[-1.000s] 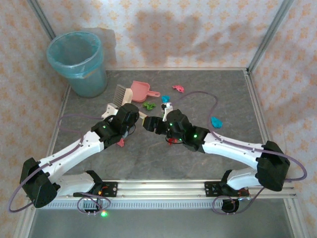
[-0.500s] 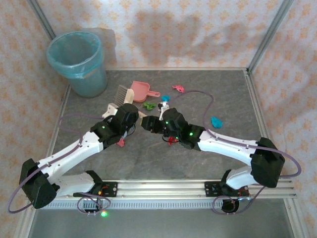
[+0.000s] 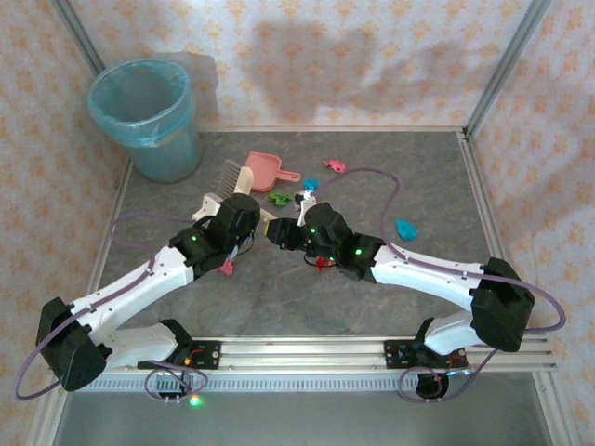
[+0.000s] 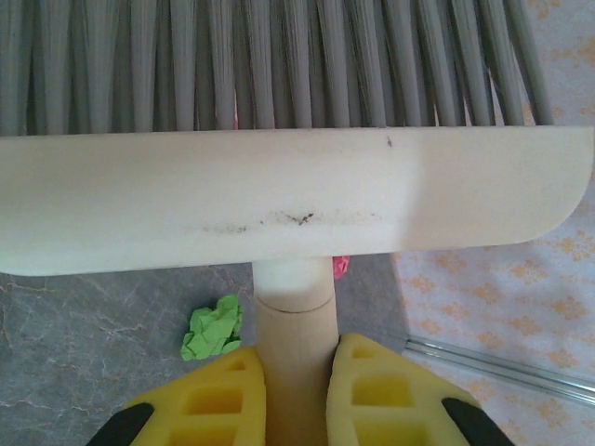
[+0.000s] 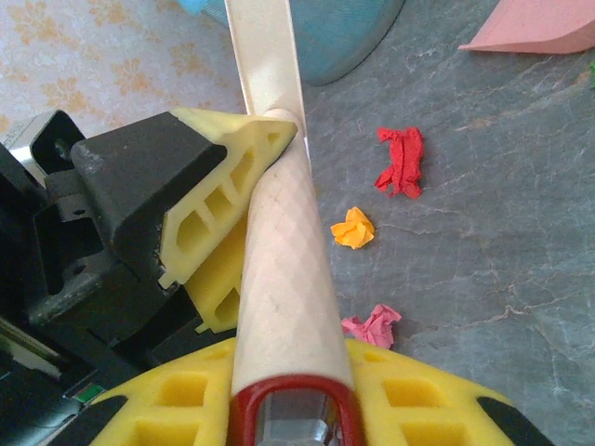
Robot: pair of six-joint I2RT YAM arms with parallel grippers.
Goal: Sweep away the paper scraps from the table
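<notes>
The two arms reach from the near edge of the table [image 3: 372,297] and meet over its middle, both on one brush [image 3: 226,177]. Near the left arm a pinkish scrap [image 3: 226,268] lies on the grey surface, and a red scrap [image 3: 322,263] lies close under the right arm. The right gripper [image 3: 279,232] is clenched on the near end of the brush handle, where its wrist view shows yellow fingers [image 5: 418,395] on either side of the red-capped end. Just past it, the left gripper [image 3: 249,223] grasps the same handle closer to the head; its fingers [image 4: 223,390] press the handle from both sides. Beside the handle in the right wrist view lie a pink wad [image 5: 372,325], an orange wad [image 5: 353,228] and a red wad [image 5: 402,160], all apart from the brush. Off to the right, a blue scrap [image 3: 406,227] sits alone. The cream brush head points away from the arms, with its grey bristles on the far side. The rest of the paper scraps [image 3: 307,186] lie beyond the grippers: a green scrap [image 3: 279,197] near the brush head, a teal scrap [image 3: 310,184] beside it, and a pink scrap [image 3: 335,166] farther back. A pink dustpan [image 3: 265,167] rests just beside the bristles. A teal bin [image 3: 144,116] stands in the far left corner.
</notes>
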